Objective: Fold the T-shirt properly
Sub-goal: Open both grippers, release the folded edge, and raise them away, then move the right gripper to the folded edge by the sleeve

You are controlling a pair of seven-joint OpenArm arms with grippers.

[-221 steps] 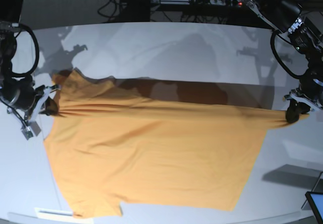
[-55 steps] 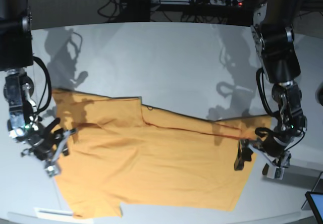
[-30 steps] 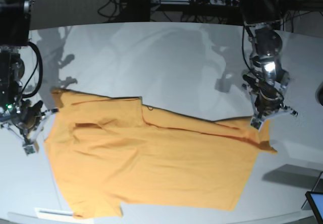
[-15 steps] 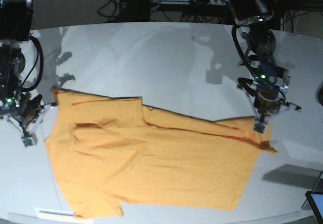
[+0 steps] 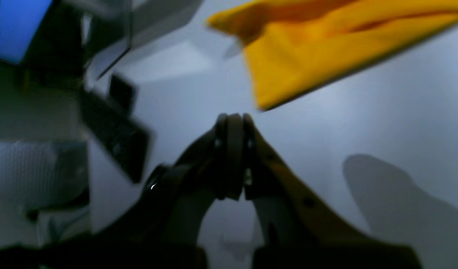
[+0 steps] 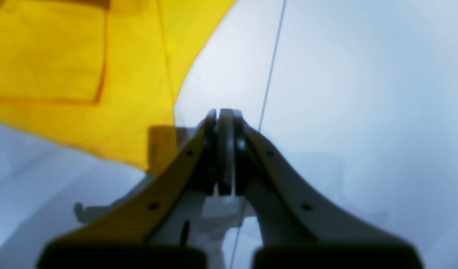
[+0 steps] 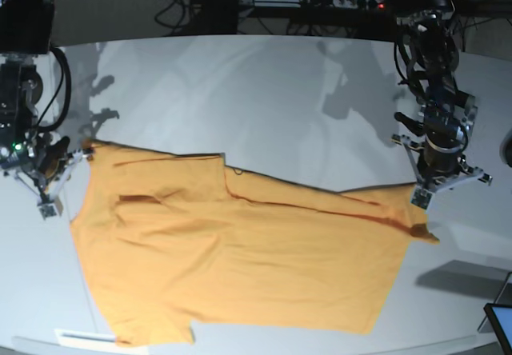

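Both arms hang over the bench [image 7: 240, 91], one at each end of the T-shirt [image 7: 240, 251]. The left pincer [image 5: 231, 123] points down just off the shirt's corner, its jaws pressed flat together with nothing between them. The right pincer [image 6: 224, 119] sits just beside the shirt's opposite edge, jaws likewise closed and empty. Neither one touches the shirt.

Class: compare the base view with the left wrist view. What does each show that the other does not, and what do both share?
Only the base view shows the whole T-shirt spread on the table, and the right gripper beside its sleeve end. Only the left wrist view shows up close that the left gripper is shut, holding nothing. Both show the left gripper clear of the T-shirt's corner.
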